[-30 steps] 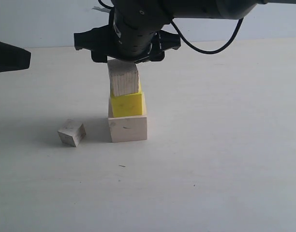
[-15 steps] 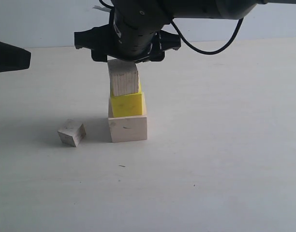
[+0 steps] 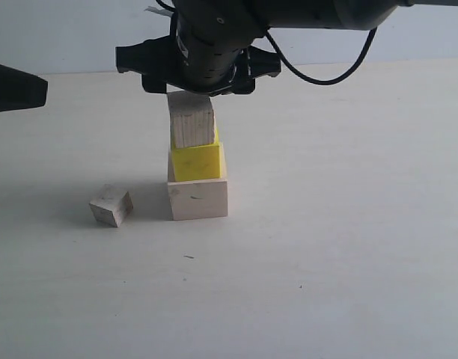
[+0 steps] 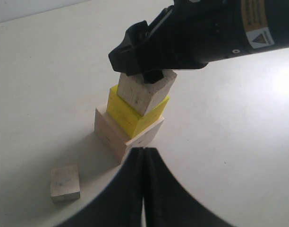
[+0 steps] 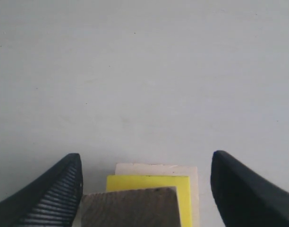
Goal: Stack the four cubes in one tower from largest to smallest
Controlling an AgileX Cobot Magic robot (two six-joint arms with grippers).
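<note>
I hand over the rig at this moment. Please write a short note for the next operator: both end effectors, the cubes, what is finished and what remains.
Right end effector: open, with its fingers on either side of the medium cube, not clamping it.
Left end effector: shut, empty, back from the stack.
Cubes: the large pale cube is at the bottom, the yellow cube sits on it, and the medium cube is on top. The small cube lies alone on the table.
Done: three levels.
Left: place the small cube on top.
</note>
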